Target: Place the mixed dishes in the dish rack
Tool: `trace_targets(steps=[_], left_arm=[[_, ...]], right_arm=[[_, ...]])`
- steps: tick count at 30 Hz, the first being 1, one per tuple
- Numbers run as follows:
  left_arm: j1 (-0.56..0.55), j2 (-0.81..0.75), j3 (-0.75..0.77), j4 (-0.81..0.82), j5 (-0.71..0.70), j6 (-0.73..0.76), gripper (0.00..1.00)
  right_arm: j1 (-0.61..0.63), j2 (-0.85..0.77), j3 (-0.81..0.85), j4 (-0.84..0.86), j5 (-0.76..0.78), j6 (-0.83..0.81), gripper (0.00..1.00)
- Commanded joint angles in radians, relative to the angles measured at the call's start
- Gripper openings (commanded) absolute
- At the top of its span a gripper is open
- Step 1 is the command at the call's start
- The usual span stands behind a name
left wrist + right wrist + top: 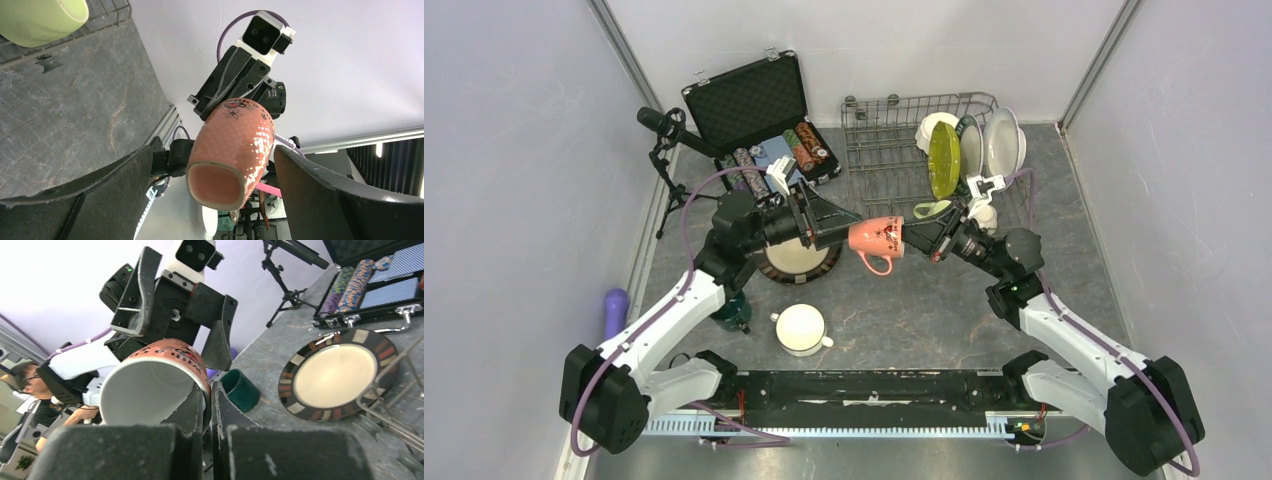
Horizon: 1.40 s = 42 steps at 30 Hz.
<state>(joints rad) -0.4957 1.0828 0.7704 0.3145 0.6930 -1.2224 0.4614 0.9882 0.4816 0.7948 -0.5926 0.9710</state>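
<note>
Closest to the lens, along the bottom of the right wrist view, my right jaws are clenched on the rim of the salmon-pink mug [150, 390]. It hangs on its side above the table [924, 300] at the middle of the top view, mouth toward my right arm, base toward my left. My left jaws are released, spread to either side of the mug's base. The left wrist view shows a gap on both sides.

The dish rack [914, 98] sits above and right of centre in the top view. A lime-green plate [943, 160] and white dishes [1004, 140] stand on edge at its right end, and a light-green mug [45, 17] lies at its near edge.

The brown-rimmed plate [335, 375] lies flat on the table, partly under my left arm. The dark-teal mug [242, 390] is lower left of it beside that arm. A white mug [801, 328] stands below centre. The open black case [749, 100] of poker chips [809, 145] is at the upper left, next to a microphone [662, 125] on a tripod.
</note>
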Motion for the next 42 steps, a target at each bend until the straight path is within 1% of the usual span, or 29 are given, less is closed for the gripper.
trace_targets(steps=[1,4,8,12,18,23,28,30,37,38,39,40,41,42], left_arm=[[0.001,-0.025,0.042,0.030,0.025,-0.038,0.96],[-0.002,-0.010,0.046,0.038,0.046,-0.054,0.98],[-0.012,0.007,0.019,0.153,0.083,-0.123,1.00],[-0.026,0.026,0.003,0.216,0.104,-0.171,1.00],[-0.065,0.045,-0.009,0.234,0.111,-0.189,0.94],[-0.075,0.046,-0.022,0.238,0.108,-0.195,0.93],[-0.081,0.058,-0.020,0.255,0.108,-0.201,0.88],[-0.081,0.066,-0.021,0.272,0.109,-0.211,0.82],[-0.080,0.080,-0.009,0.298,0.106,-0.220,0.49],[-0.080,0.081,-0.005,0.298,0.106,-0.216,0.43],[-0.080,0.082,0.001,0.298,0.107,-0.211,0.33],[-0.080,0.084,0.008,0.299,0.109,-0.204,0.23],[-0.080,0.085,0.016,0.296,0.112,-0.192,0.12],[-0.078,0.086,0.025,0.285,0.115,-0.181,0.07]], right_arm=[[-0.004,0.012,0.017,0.228,-0.013,0.090,0.00],[-0.004,0.024,0.032,0.224,-0.008,0.087,0.00],[-0.003,0.044,0.042,0.228,0.007,0.085,0.00],[0.001,0.061,0.056,0.224,0.009,0.075,0.00],[0.006,0.070,0.064,0.211,0.025,0.042,0.00],[0.008,0.081,0.058,0.223,0.029,0.041,0.00],[0.009,0.089,0.055,0.234,0.025,0.043,0.00],[0.010,0.090,0.052,0.238,0.024,0.044,0.00],[0.011,0.088,0.036,0.239,0.019,0.040,0.00],[0.011,0.087,0.035,0.239,0.019,0.040,0.00],[0.011,0.087,0.033,0.239,0.018,0.040,0.00],[0.011,0.088,0.033,0.238,0.014,0.040,0.03],[0.011,0.089,0.031,0.236,0.013,0.038,0.12],[0.011,0.089,0.029,0.235,0.013,0.036,0.22]])
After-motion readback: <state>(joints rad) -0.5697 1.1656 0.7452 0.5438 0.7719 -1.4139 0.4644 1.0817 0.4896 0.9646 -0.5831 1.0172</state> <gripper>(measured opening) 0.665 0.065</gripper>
